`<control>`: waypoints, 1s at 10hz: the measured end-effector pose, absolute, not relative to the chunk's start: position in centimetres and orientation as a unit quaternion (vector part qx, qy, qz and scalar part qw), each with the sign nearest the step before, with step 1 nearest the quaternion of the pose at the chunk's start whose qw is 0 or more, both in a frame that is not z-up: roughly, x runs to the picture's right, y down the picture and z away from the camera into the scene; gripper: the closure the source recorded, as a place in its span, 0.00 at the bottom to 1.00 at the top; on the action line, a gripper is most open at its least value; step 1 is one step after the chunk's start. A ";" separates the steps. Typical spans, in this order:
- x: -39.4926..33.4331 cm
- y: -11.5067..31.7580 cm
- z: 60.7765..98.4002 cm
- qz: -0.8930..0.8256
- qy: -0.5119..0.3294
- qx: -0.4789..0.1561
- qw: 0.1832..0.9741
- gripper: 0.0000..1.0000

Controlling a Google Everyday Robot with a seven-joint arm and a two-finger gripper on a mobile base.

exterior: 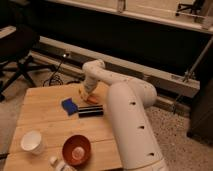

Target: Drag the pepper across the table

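The pepper (92,99) is a small orange-red shape lying on the light wooden table (45,120), near its far right part. My gripper (86,93) comes down at the end of the white arm (125,105) and sits right at the pepper's left end, partly covering it. Whether it grips the pepper does not show.
A blue block (68,105) lies just left of the pepper and a black bar (91,111) just in front of it. Nearer the front edge stand a white cup (31,141), an orange-red bowl (76,149) and a small bottle (58,164). An office chair (17,47) stands beyond the table's left.
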State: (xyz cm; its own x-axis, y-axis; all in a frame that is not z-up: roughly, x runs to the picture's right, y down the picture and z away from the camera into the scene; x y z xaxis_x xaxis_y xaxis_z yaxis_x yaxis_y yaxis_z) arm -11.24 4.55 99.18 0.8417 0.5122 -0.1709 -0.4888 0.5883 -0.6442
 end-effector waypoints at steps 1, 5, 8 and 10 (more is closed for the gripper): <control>-10.7 4.7 99.1 0.285 -0.015 -0.355 0.890 0.62; -9.1 5.1 98.3 0.288 -0.015 -0.344 0.894 0.62; -8.8 5.4 97.8 0.285 -0.016 -0.338 0.897 0.62; -8.8 5.6 97.6 0.285 -0.021 -0.336 0.897 0.62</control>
State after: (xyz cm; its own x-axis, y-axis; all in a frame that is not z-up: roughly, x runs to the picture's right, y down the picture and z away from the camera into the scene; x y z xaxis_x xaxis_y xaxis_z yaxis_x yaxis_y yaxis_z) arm -8.79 5.56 97.56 0.8363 0.5264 -0.1532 -0.4977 0.6115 -0.6151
